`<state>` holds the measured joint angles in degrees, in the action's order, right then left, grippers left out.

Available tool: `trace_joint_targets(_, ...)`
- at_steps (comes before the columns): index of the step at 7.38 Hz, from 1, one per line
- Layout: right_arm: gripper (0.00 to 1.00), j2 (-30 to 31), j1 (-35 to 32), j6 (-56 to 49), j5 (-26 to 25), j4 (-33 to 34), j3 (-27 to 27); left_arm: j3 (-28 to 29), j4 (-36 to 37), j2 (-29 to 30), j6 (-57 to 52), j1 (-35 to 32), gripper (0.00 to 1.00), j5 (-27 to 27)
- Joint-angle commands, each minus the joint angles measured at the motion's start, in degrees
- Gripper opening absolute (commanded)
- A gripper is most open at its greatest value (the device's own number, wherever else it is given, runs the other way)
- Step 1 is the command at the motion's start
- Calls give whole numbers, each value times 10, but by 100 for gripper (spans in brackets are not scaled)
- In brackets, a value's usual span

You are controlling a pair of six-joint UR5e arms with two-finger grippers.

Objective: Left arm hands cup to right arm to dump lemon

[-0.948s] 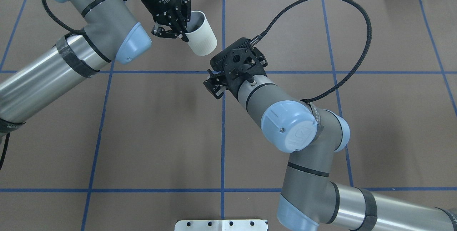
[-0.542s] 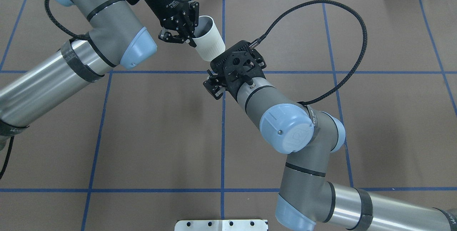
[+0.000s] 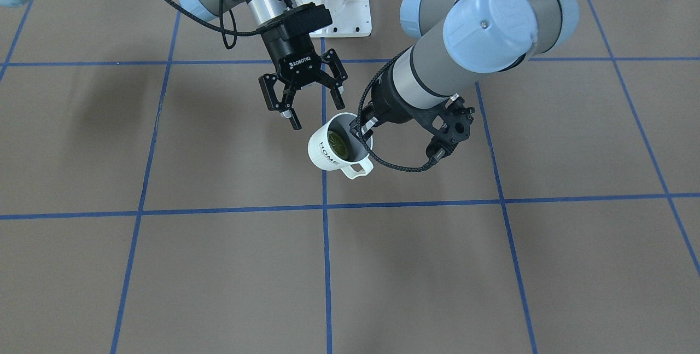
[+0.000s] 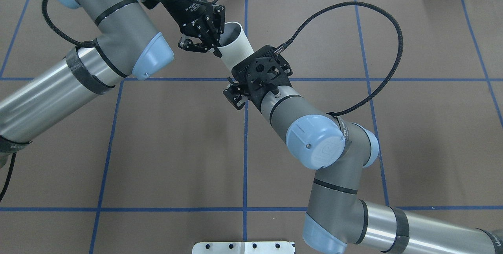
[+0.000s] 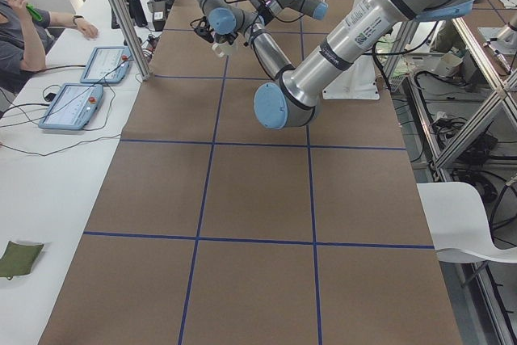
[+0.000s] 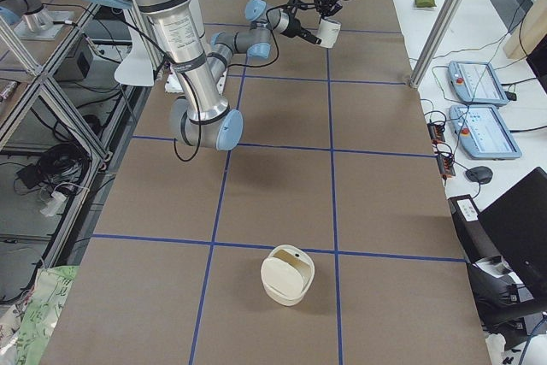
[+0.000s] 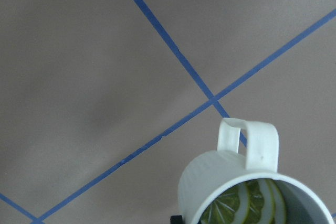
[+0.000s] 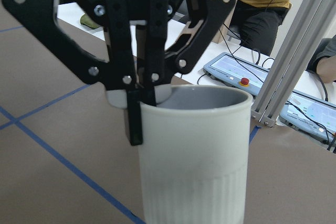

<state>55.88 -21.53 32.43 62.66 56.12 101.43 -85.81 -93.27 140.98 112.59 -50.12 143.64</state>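
We see the cup held off the bench, up in the air near the middle blue tape line, and tilted so that its grey mouth leans toward the front-facing camera. The left tool is clenched on the cup's rim, one finger inside the mouth and one outside, as the right wrist view shows plainly. The lemon lies inside the cup against its wall, and we find it again through the mouth in the left wrist view, below the loop handle. The black "HOME" lettering faces the right arm's side. The right tool is released, its fingers spread wide and grasping nothing, and it hangs just beside the cup on the side nearer the robot's base. We cannot tell whether either of its fingertips touches the cup. In the overhead view the right wrist covers the cup's lower part
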Motion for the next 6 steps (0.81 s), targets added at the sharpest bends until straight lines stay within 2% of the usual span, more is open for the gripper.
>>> trace_joint_targets(1,99,1,0,0,0,-1,0,-7,1,0,0,20,0,-5)
trace_joint_targets(6,99,2,0,0,0,-2,0,-30,3,-7,-1,27,0,-1)
